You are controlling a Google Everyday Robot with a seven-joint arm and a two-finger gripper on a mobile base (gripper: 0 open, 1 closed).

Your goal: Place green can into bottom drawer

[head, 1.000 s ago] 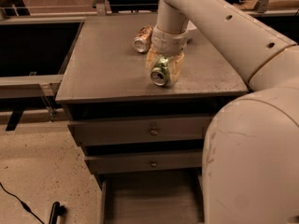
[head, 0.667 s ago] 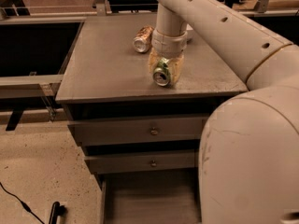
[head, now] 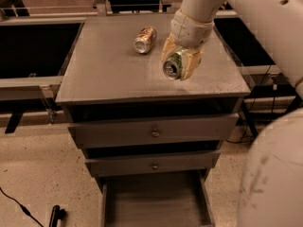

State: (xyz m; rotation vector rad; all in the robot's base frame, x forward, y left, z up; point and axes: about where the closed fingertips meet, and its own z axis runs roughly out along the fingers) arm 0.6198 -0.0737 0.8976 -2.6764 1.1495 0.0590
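While jaws are clamping the green can [head: 171,69], the gripper [head: 179,64] is lifting it off the counter [head: 104,74] near the front edge; bottom drawer [head: 151,203] waiting open.

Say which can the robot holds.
The mottled green aluminium can, gripped in the hand over the grey cabinet top; the orange-copper can lies loose.

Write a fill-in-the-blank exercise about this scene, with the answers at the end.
1. The gripper is ____ on the green can.
2. The orange can lies on its ____ on the cabinet.
3. The bottom drawer stands ____.
4. The two upper drawers each carry one round ____.
Answers: shut, side, open, knob.
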